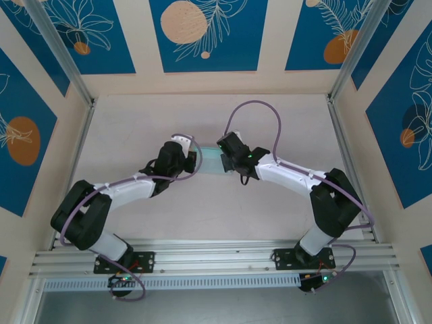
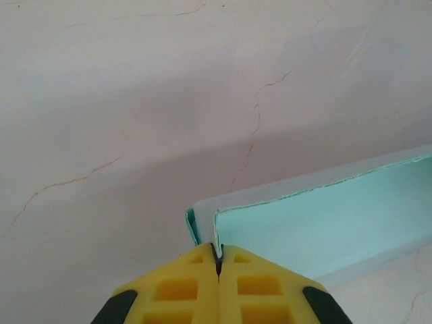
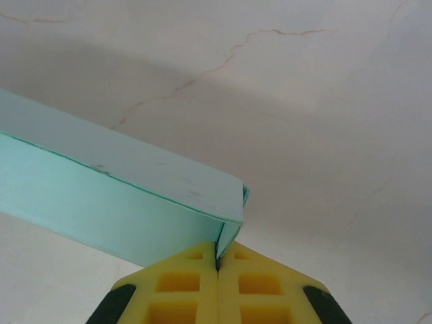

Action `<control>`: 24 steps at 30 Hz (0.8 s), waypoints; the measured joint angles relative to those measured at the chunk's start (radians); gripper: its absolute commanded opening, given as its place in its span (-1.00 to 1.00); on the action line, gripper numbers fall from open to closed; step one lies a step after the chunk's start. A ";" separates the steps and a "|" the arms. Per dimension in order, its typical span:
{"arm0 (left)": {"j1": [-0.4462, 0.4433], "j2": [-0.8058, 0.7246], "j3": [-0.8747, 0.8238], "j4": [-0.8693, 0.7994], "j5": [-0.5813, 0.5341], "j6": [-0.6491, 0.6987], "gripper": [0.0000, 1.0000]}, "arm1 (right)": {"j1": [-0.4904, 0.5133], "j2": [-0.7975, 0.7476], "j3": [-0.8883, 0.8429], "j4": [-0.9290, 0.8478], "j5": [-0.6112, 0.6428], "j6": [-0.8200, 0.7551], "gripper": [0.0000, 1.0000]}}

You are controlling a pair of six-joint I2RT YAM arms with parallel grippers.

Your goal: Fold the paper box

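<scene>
Status: paper box [image 1: 212, 162] is mid-worktop [image 1: 202, 223], well clear of every edge, spanning the gap between the two arms. The left gripper [image 2: 217, 260] is clamped tight on the thin card wall at one end. The right gripper [image 3: 217, 255] is pinching the card edge at the opposite end corner. The walls are up and it reads as a shallow tray, so I'd judge this a late step: squaring and closing, not first creases. Can't tell if it touches the surface; the shadow hints it's lifted. The next move calls for firm pinches and synced motion. The card is thin, so an uneven pull risks buckling a wall.
</scene>
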 measured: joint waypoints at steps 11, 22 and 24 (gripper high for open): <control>-0.025 -0.119 -0.092 0.012 0.065 -0.033 0.36 | 0.028 -0.032 -0.087 0.137 0.015 0.000 -1.00; -0.027 -0.310 -0.018 -0.179 0.020 -0.116 0.98 | 0.054 -0.014 -0.081 0.163 0.015 0.000 -1.00; -0.023 -0.312 0.018 -0.228 -0.010 -0.135 0.99 | 0.056 -0.011 -0.079 0.165 0.017 0.000 -1.00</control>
